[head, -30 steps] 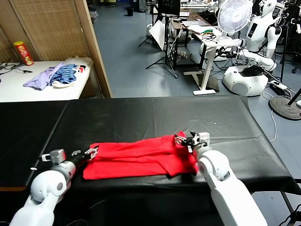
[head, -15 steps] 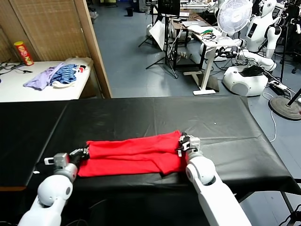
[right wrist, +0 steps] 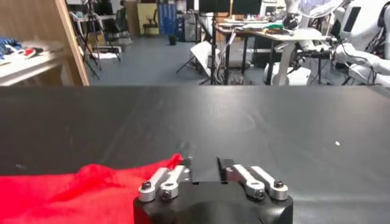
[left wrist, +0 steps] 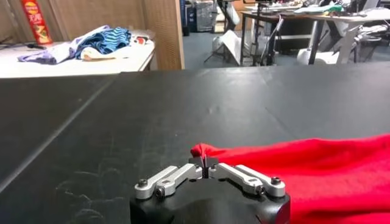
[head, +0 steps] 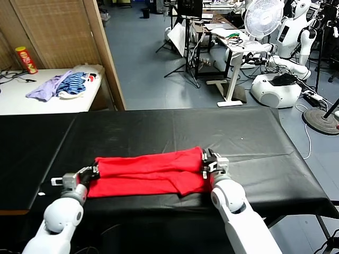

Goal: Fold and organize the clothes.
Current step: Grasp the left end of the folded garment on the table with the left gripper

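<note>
Now right gripper apart (earlier also apart).

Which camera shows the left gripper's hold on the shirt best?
The left wrist view: the left gripper is shut on a pinched corner of the red shirt. The head view shows the whole shirt, but the pinch is small there. The right wrist view shows only the shirt's other end.
</note>
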